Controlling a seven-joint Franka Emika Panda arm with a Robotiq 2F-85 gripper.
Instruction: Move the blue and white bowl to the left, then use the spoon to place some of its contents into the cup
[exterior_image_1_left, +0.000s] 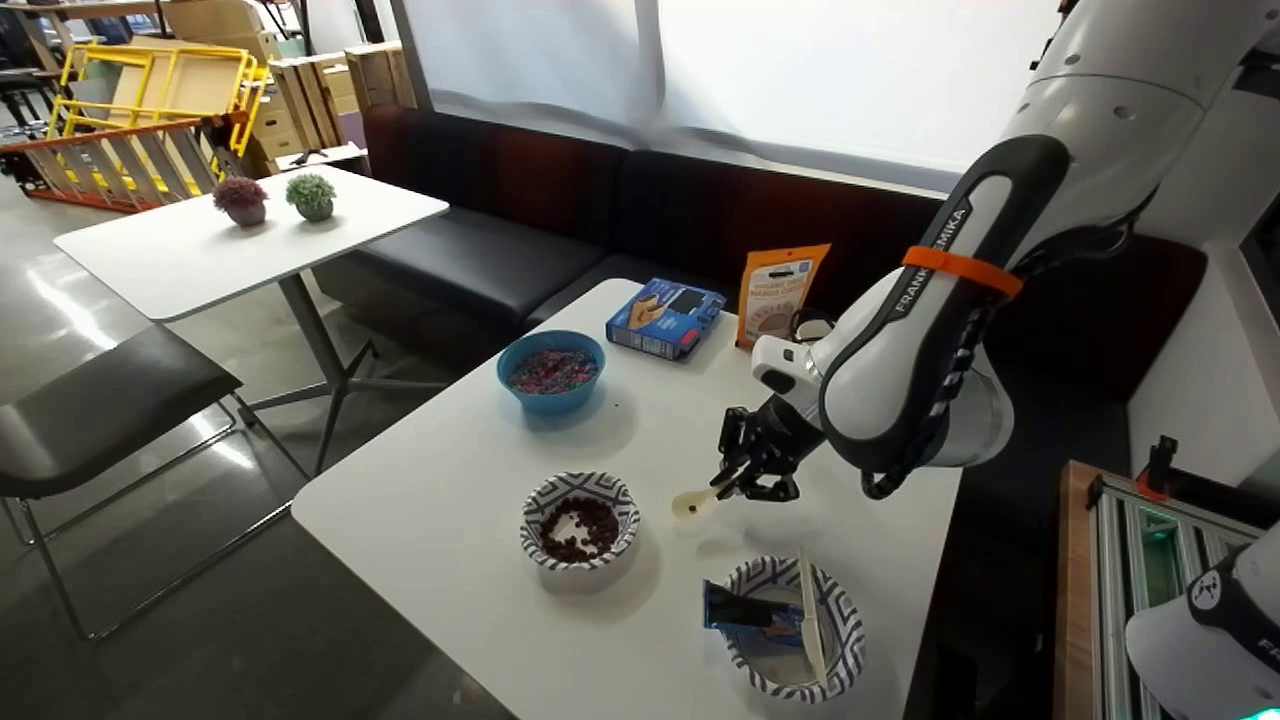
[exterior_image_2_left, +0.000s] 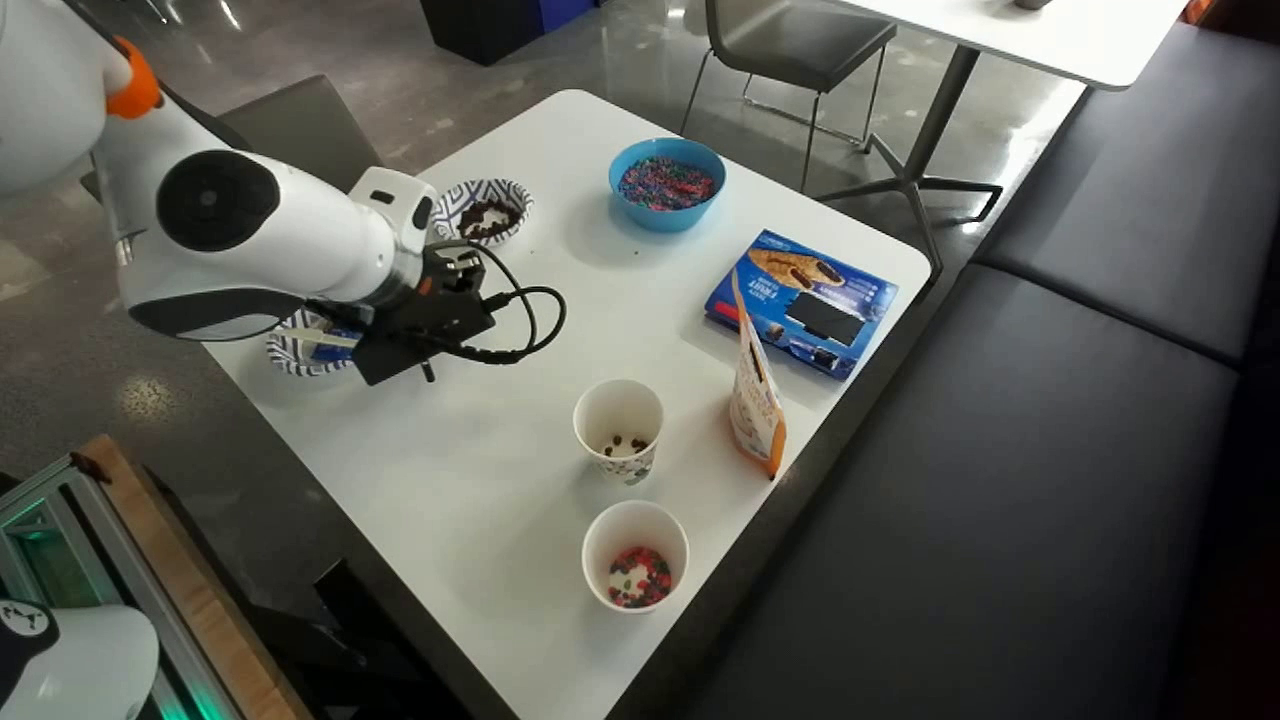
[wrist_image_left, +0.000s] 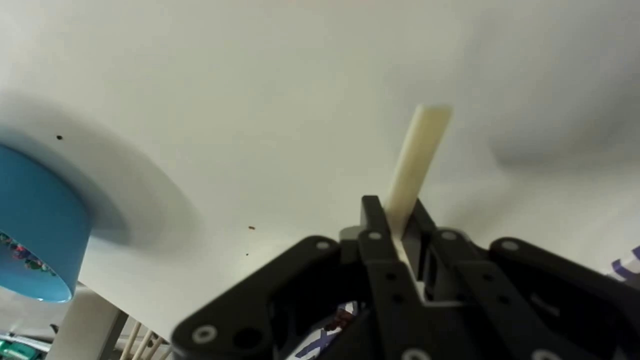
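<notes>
Wrist view shows me the pincer (wrist_image_left: 395, 209) clenched on the spoon (wrist_image_left: 419, 155), its slim cream handle flat and square-ended. In an exterior view, its rounded scoop points away from the pincer toward the geometrically patterned blue and white bowl (exterior_image_1_left: 590, 486), nearby, holding brown pellets (exterior_image_1_left: 600, 515) on smooth white worktop (exterior_image_1_left: 450, 520).
</notes>
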